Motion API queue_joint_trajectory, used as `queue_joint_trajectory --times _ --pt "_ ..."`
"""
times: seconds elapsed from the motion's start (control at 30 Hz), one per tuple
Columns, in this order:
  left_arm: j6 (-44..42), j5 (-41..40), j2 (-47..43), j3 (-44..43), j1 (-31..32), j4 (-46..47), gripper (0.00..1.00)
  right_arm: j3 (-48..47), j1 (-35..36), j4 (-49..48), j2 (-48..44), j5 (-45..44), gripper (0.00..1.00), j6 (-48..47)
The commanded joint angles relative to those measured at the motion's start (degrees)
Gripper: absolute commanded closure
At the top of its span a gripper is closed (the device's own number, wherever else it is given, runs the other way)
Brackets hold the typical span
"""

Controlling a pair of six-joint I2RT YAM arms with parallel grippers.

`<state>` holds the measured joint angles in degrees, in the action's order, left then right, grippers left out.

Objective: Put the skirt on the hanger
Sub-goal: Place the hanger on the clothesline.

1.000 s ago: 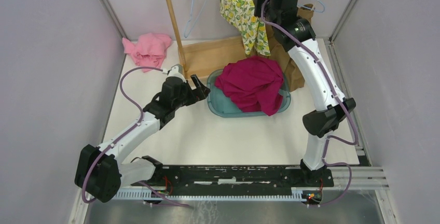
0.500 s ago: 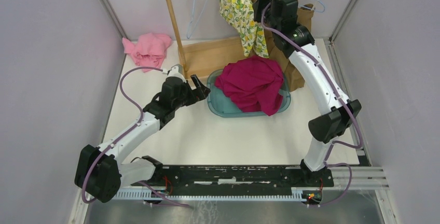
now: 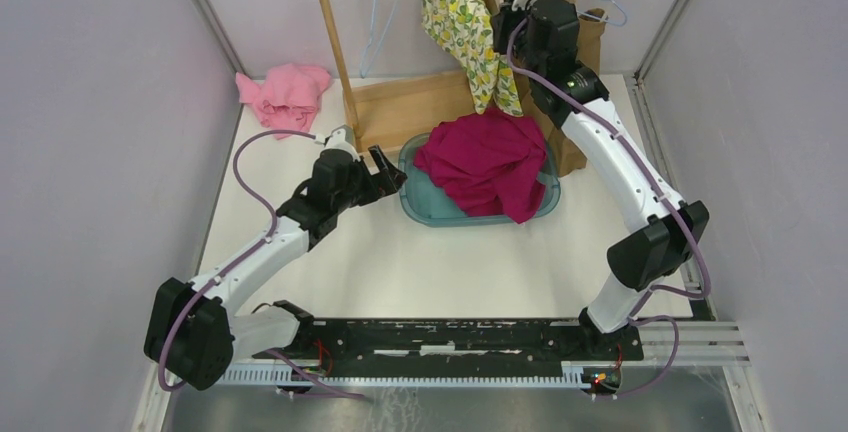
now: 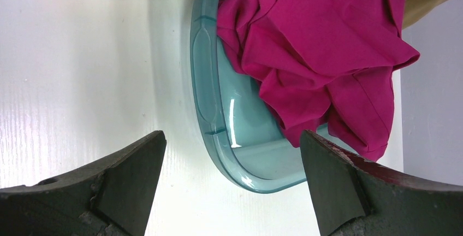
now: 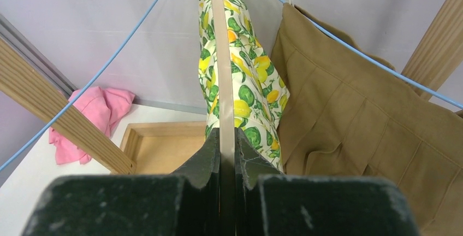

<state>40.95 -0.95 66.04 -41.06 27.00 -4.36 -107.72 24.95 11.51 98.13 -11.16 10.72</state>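
A lemon-print skirt (image 3: 455,22) (image 5: 245,83) hangs from a thin beige hanger (image 5: 221,55) up by the wooden rack. In the wrist view that hanger shows edge-on. My right gripper (image 5: 227,137) (image 3: 503,14) is shut on the hanger, whose strip is pinched between the fingers. My left gripper (image 4: 233,137) (image 3: 390,170) stands wide open over the table, just left of a teal basin (image 4: 205,83) (image 3: 420,207). Nothing is between its fingers. A crumpled magenta garment (image 3: 485,162) (image 4: 316,45) lies in the basin.
A brown pleated skirt (image 5: 349,116) hangs on a blue wire hanger (image 5: 349,45) right of the lemon one. The rack has slanted wooden posts (image 3: 330,32) and a box base (image 3: 400,107). A pink cloth (image 3: 285,92) lies at the back left.
My right wrist has shifted slightly nearer with the hanger, and its elbow has swung outward and down. The left arm has not moved.
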Motion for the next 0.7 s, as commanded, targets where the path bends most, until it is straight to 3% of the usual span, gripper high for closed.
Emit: queue_joint_trajectory --times 0.0,0.07,0.13,0.27,0.33,0.53,0.67 --pt "1.8 1.0 0.2 -0.7 -0.2 2.5 0.01 2.2 -0.4 0.7 -0.4 1.0 0.98 0.0" --pt "1.7 0.8 0.5 -0.8 -0.2 2.5 0.01 2.5 -0.3 0.8 -0.8 1.5 0.91 0.2" --pt "1.6 0.8 0.8 -0.9 -0.2 2.6 0.01 2.4 -0.3 0.6 -0.8 1.9 0.76 0.3" --pt "1.5 0.9 1.8 -1.3 -0.2 2.7 0.01 1.4 -0.3 1.5 -0.8 2.1 0.69 0.0" --pt "1.5 0.8 2.3 -1.4 -0.2 2.9 0.01 0.8 -0.4 2.8 -1.2 1.0 0.57 0.0" --pt "1.3 0.8 3.0 -2.0 -0.2 3.1 0.01 6.9 -1.8 4.1 -7.6 -1.8 0.43 1.3" --pt "1.3 0.9 3.0 -2.1 -0.2 3.2 0.01 14.4 -4.2 4.1 -14.0 -4.3 0.39 3.4"
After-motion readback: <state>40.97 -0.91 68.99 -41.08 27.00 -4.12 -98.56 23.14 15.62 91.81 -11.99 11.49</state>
